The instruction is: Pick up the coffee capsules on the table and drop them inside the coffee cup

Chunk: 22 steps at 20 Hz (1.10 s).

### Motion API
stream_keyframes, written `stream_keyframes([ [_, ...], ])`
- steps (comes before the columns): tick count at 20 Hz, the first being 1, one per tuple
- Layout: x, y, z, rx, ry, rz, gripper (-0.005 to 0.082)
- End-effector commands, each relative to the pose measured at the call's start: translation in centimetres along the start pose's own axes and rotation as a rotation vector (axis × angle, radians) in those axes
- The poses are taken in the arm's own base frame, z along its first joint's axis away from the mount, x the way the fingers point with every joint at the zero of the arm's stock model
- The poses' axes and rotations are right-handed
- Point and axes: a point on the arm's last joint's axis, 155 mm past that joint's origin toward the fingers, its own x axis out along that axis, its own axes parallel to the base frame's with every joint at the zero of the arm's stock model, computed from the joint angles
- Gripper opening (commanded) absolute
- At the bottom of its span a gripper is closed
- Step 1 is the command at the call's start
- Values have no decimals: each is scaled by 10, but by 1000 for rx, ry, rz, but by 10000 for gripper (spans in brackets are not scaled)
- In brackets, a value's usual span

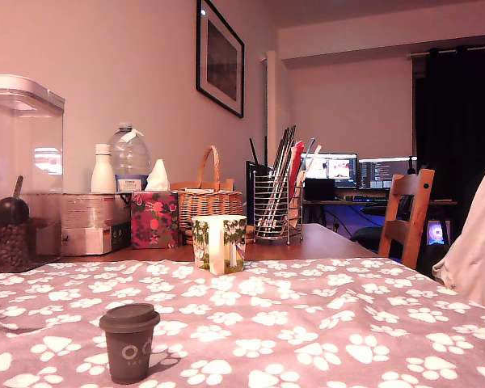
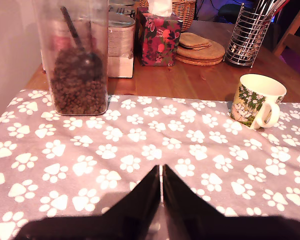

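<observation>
Room: pink-lit walls carried a dark framed picture [image 1: 220, 56]; lit monitors [image 1: 358, 170] glowed at the back, beside a wooden chair [image 1: 407, 213].
Surface: a wooden top lay partly under a grey cloth [image 1: 323, 323] printed with white paw marks.
Coffee capsule: one dark brown capsule [image 1: 129, 342] with pale ring marks stood upright on the cloth, at the exterior view's lower left, well apart from the mug.
Coffee cup: the cream mug [image 2: 255, 101] with green trees stood at the cloth's far edge, mouth up; in the wrist view its handle faced the camera.
Hand: the hand [image 2: 161, 172] hung low over the cloth, its two black fingers pressed together, gripping nothing.
Behind: a clear container [image 2: 77, 56] of brown pellets, a floral tissue box [image 2: 160, 39], a wicker basket [image 1: 209, 199] and a wire utensil holder [image 2: 247, 36] lined the bare wood.
</observation>
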Motion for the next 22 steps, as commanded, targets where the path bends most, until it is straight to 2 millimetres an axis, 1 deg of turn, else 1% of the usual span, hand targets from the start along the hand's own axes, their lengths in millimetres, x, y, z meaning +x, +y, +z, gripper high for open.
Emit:
stream_keyframes([
  [1,-3,0,-21,-33,55,-9,-19],
  [6,-3,-1,-21,-33,56,-10,-19],
  [7,-3,-4,-21,-34,59,-29,-19],
  [10,-4,-17,-23,-42,68,-101,-19],
  [13,-6,-36,-23,-36,77,-199,-19],
  [17,-11,-59,-26,9,87,-305,-19],
  [22,-20,-89,-35,81,110,-436,-19],
])
